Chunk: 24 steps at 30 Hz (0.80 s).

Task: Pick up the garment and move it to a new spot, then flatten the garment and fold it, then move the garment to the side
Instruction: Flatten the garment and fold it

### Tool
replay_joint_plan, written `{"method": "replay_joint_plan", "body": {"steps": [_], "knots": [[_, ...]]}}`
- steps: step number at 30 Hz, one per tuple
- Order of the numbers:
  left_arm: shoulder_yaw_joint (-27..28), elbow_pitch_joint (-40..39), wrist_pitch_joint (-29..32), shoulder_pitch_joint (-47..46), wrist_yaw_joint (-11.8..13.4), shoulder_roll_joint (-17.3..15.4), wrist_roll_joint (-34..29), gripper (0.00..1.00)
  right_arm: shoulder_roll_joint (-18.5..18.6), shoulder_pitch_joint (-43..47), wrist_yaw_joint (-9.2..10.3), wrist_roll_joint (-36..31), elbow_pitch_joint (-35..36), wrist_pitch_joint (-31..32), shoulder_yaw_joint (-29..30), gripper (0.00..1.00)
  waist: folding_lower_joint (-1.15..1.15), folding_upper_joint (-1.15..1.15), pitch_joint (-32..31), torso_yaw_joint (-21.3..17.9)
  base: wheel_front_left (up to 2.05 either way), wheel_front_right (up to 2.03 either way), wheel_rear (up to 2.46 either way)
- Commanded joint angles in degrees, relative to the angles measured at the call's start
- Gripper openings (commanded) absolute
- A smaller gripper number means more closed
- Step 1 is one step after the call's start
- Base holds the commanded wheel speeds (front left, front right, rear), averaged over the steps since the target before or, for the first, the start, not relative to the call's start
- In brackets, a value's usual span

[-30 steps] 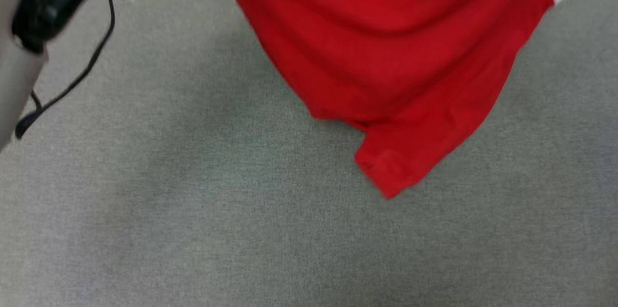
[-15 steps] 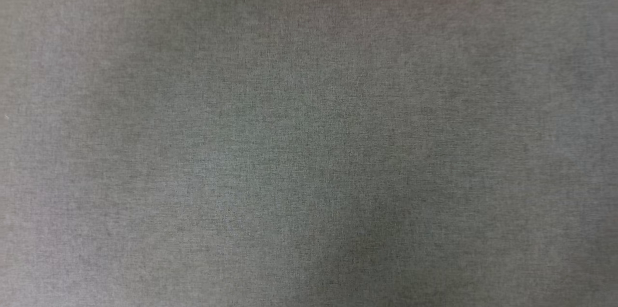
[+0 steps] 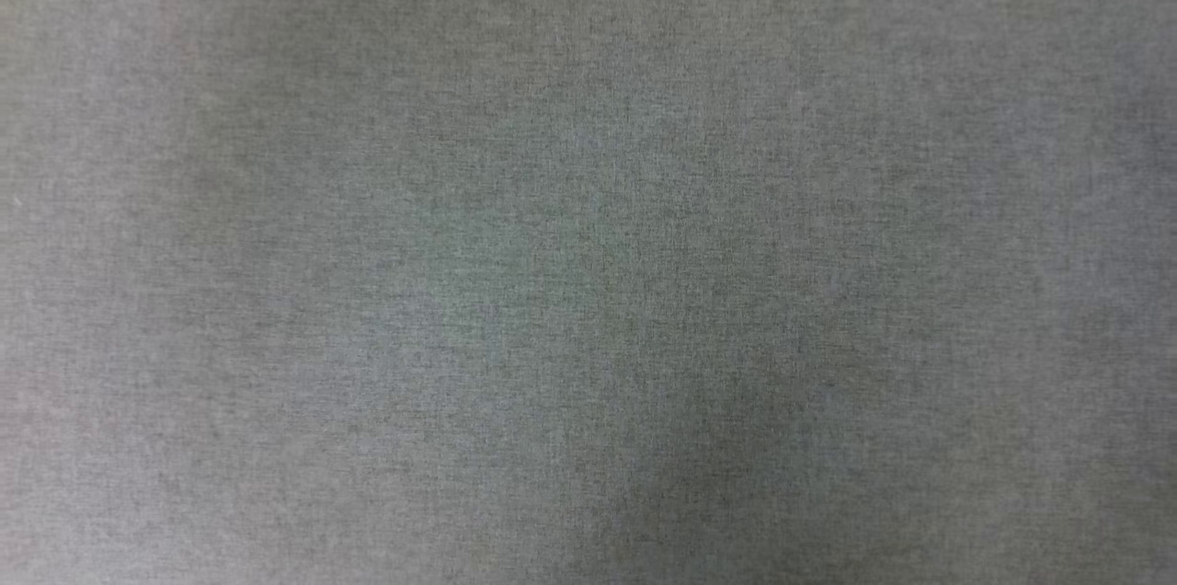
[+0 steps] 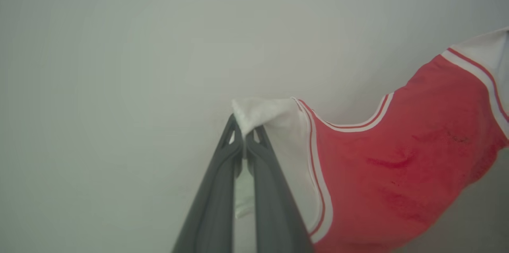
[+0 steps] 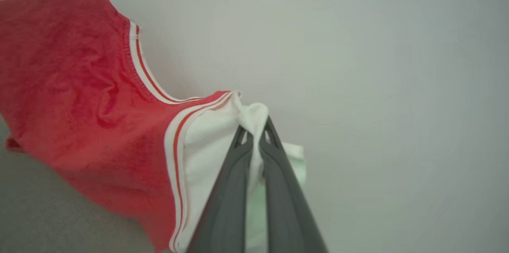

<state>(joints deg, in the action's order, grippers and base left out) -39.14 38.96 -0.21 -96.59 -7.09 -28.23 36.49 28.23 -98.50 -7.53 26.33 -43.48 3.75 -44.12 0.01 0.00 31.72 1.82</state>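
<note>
Close before each wrist, our left end effector (image 4: 245, 137) clenches one white sleeve of the garment (image 4: 397, 165), and our right end effector (image 5: 255, 135) clenches the other. Its red, stripe-trimmed body hangs between them. Earlier its hem crossed the head view's top; now grey table (image 3: 588, 254) lies there.

Rising from bottom centre, the dark-grey two-fingered left gripper (image 4: 244, 135) pinches the red-and-white soft jersey garment (image 4: 397, 173) by a sleeve; the matching right gripper (image 5: 255, 134) does likewise.
</note>
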Motion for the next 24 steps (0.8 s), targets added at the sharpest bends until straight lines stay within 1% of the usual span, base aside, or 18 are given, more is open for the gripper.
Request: {"method": "replay_joint_plan", "body": {"steps": [1,3,7,9,13,19,24], "knots": [[-0.07,0.21,-0.76,1.33,-0.13,-0.07,0.43,0.0,-0.36,0.95,0.08,0.3,-0.24,-0.7,-0.18,0.0,-0.01,0.0,-0.53,-0.05,0.0,0.0,0.0],[-0.48,1.02,-2.79,5.38,-0.23,0.21,1.98,0.0,-1.15,4.79,0.08,1.3,-1.01,-2.82,-1.11,0.0,-0.01,0.0,-1.65,-0.16,0.0,0.0,0.0],[-1.47,1.34,-6.2,14.07,-0.26,-0.37,4.41,0.0,-2.48,12.47,0.08,3.2,-1.76,-5.96,-3.55,0.0,-0.01,0.0,-4.36,-0.51,0.0,0.0,0.0],[-2.25,0.82,-7.51,19.08,-0.29,-0.55,5.49,0.0,-2.58,16.54,0.08,3.84,-1.67,-7.32,-5.32,0.0,-0.01,0.0,-6.0,-0.51,0.0,0.0,0.0],[-3.52,-1.03,-9.59,30.37,-0.15,-1.43,7.47,0.0,-1.61,24.86,0.08,5.37,-1.53,-9.54,-8.83,0.0,-0.01,0.0,-9.55,-0.63,0.0,0.0,0.0],[-3.55,-6.55,-11.4,48.09,3.07,-4.52,11.44,0.0,0.52,36.85,0.08,8.9,0.02,-12.62,-12.12,0.0,-0.01,0.0,-14.98,-1.51,0.0,0.0,0.0],[-2.84,-13.0,-12.29,62.26,6.93,-8.27,14.84,0.0,3.72,46.63,0.08,11.16,2.71,-13.98,-13.64,0.0,-0.01,0.0,-19.55,-2.13,0.0,0.0,0.0]]}}
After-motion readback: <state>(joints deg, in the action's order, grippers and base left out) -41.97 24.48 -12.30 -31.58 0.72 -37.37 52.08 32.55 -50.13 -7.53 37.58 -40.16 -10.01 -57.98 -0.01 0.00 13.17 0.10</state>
